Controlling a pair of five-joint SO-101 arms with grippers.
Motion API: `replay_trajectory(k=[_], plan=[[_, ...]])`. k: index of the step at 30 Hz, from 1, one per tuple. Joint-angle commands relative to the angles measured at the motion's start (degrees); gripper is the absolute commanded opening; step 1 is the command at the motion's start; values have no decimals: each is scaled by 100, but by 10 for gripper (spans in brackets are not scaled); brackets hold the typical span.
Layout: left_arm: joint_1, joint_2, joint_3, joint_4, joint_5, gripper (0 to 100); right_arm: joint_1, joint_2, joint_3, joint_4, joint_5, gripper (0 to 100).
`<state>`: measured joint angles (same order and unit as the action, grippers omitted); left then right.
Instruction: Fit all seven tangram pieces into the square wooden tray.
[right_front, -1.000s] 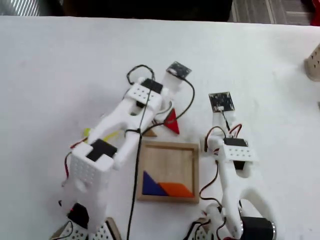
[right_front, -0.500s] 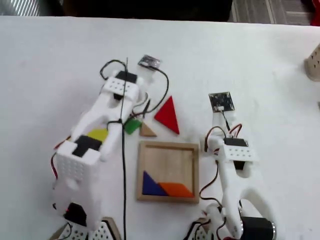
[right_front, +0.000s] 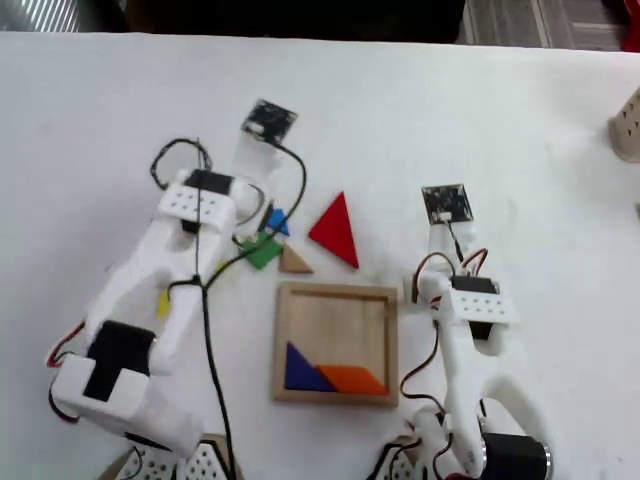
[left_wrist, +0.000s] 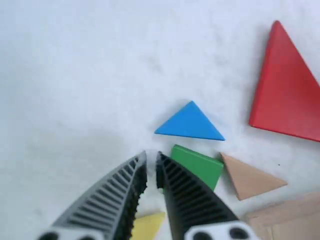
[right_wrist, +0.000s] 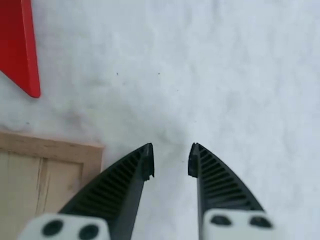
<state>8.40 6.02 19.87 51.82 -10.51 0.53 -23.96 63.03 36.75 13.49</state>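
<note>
Currently 2 of 7 pieces in tray

Square wooden tray (right_front: 337, 291) sits on the white desk (right_front: 500, 120) between the 2 arms. Inside, along the edge nearest the arm bases: dark blue triangle (right_front: 303, 368) and orange parallelogram (right_front: 355, 379), touching. Outside, just past the far edge and grouped close: large red triangle (right_front: 337, 231), small bare-wood triangle (right_front: 295, 262), green square (right_front: 263, 250), small light blue triangle (right_front: 277, 221). Yellow piece (right_front: 163, 303) lies under the left arm, shape unclear. Left jaws almost together, gripping nothing, tips right beside the green square. Right jaws apart, empty, over bare desk just off the tray's far right corner.
</note>
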Motion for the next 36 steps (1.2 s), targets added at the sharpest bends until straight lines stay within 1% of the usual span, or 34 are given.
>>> replay_trajectory(k=[1, 5, 9, 12, 15, 17, 20, 21, 25, 29, 33, 36], plan=[[-259, -391, -9, -193, 0, 157, 66, -66, -229, -13, 18, 120], [-171, -382, 0, -193, 70, 253, 66, -66, -246, 31, 18, 120], [-163, 22, -62, -571, 774, 260, 31, -66, -237, 31, 18, 120], [-277, 558, -448, -624, 1248, 260, 31, -66, -237, 31, 18, 120], [-259, 1077, -932, -237, 1916, 260, 31, -66, -237, 31, 18, 120], [-251, 1349, -1231, 70, 2488, 260, 31, -66, -229, 31, 18, 120], [-259, 1604, -1574, 246, 3305, 260, 22, -66, -229, 31, 18, 120], [-259, 1657, -1644, 246, 3411, 260, 22, -66, -229, 31, 18, 120], [-251, 1754, -1785, 211, 3446, 260, 22, -66, -229, 31, 44, 120], [-171, 1771, -1741, -9, 3455, 260, 22, -66, -229, 31, 62, 120], [4, 1824, -1723, 141, 3473, 260, 22, -66, -229, 31, 62, 120], [171, 1851, -1793, 519, 3982, 260, 22, -66, -229, 31, 62, 120]])
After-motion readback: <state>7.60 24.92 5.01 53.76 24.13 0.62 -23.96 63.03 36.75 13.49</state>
